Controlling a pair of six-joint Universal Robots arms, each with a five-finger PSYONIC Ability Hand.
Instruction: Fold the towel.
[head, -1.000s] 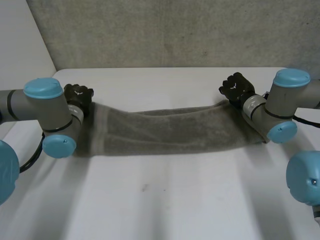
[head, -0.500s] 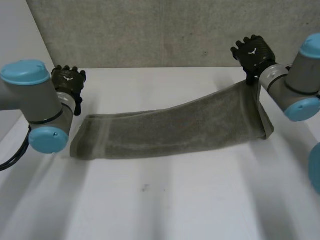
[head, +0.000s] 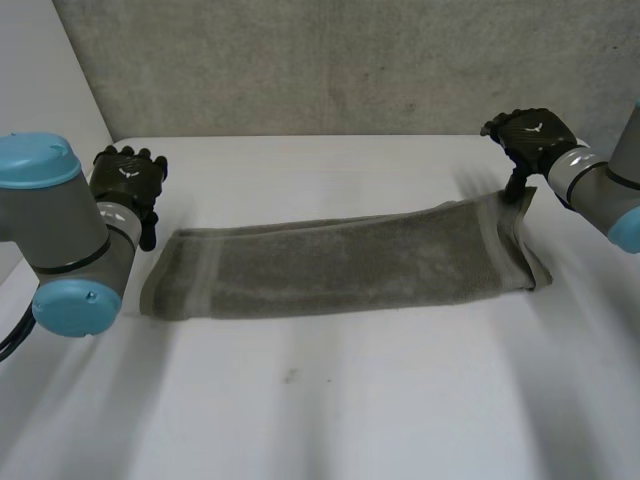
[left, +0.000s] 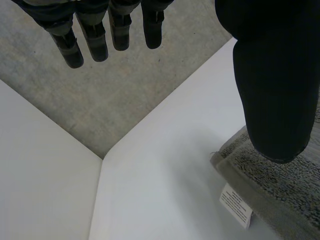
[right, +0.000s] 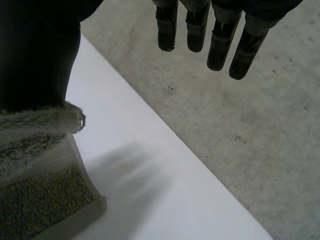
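The grey-brown towel (head: 340, 262) lies on the white table (head: 330, 400) as a long folded strip running left to right. My left hand (head: 125, 178) hovers just off its left end, open and holding nothing. In the left wrist view the fingers (left: 95, 40) are straight and the towel's end (left: 280, 185), with a white label (left: 236, 205), lies beneath the thumb. My right hand (head: 532, 135) is above the right end, open. There the fingers (right: 220, 40) are straight, and a corner of the towel (right: 35, 200) is still raised against the thumb (right: 35, 55).
A grey rough wall (head: 300, 60) stands right behind the table's far edge, close to both hands. A white panel (head: 40, 70) closes the left side. Bare tabletop stretches in front of the towel.
Both hands opened and rose off the towel's ends. The left end dropped flat first; the right hand lifted its end, then moved right and lower, and the strip settled on the table.
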